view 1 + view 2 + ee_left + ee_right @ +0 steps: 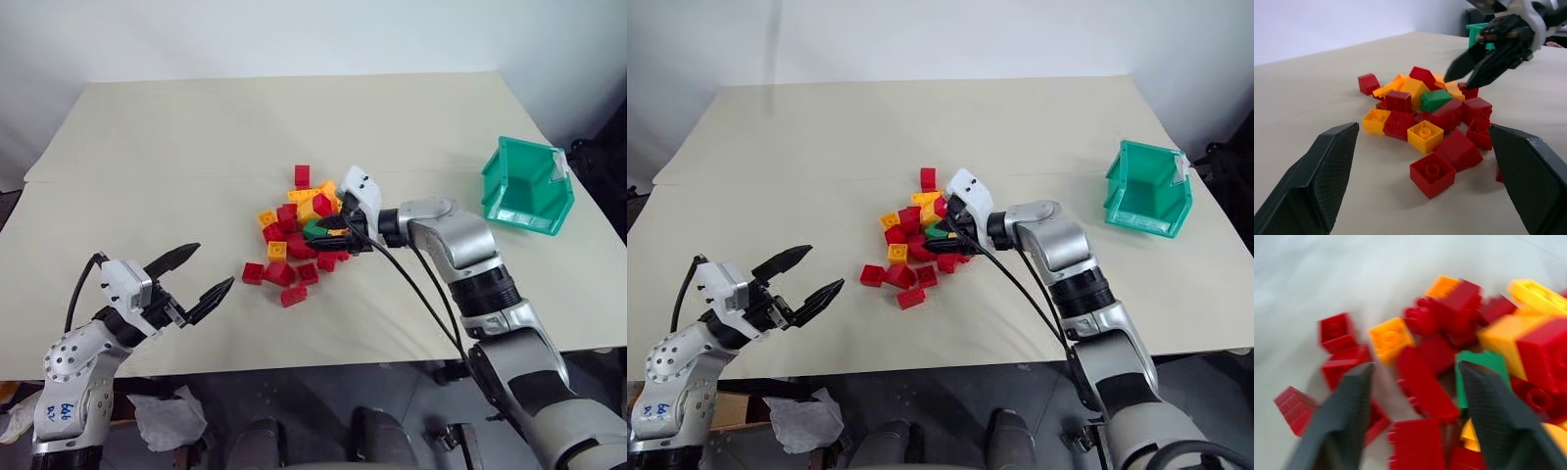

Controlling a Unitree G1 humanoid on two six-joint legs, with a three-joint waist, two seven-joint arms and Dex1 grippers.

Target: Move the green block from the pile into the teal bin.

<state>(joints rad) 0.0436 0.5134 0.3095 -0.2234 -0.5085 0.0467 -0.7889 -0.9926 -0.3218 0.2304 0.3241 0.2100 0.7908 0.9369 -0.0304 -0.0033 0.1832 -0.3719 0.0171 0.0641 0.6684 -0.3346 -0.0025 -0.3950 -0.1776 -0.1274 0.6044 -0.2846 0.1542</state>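
1. Sitting high in the middle of the pile [294,230], on the right-arm side: green block [1436,99], wedged among red and yellow-orange bricks, one long face turned up, not yet lifted.
2. Running roughly along the reach of the right arm, by the left wrist view; exact tilt hard to call with neighbours crowding it.
3. Hanging right over that spot: right gripper [338,235], jaws apart, nothing between them, tips just beside and a little above the green block.
4. Seen along that gripper's own line, green showing directly behind the far finger rather than squarely in the gap, so a small sideways shift looks needed before closing.
5. Risk, as a judgement: red bricks pressed against both flanks, likely to be pinched along or to nudge the block off.
6. Waiting well apart at the near bench [147,147] edge: left gripper [201,279], jaws wide apart and empty, pointed toward the pile but much farther off.
7. Clearly the nearer arm, then: the right.
8. Standing on the far right of the bench, well apart from the pile, beyond the right arm: teal bin [526,186], open side up, nothing visible inside.
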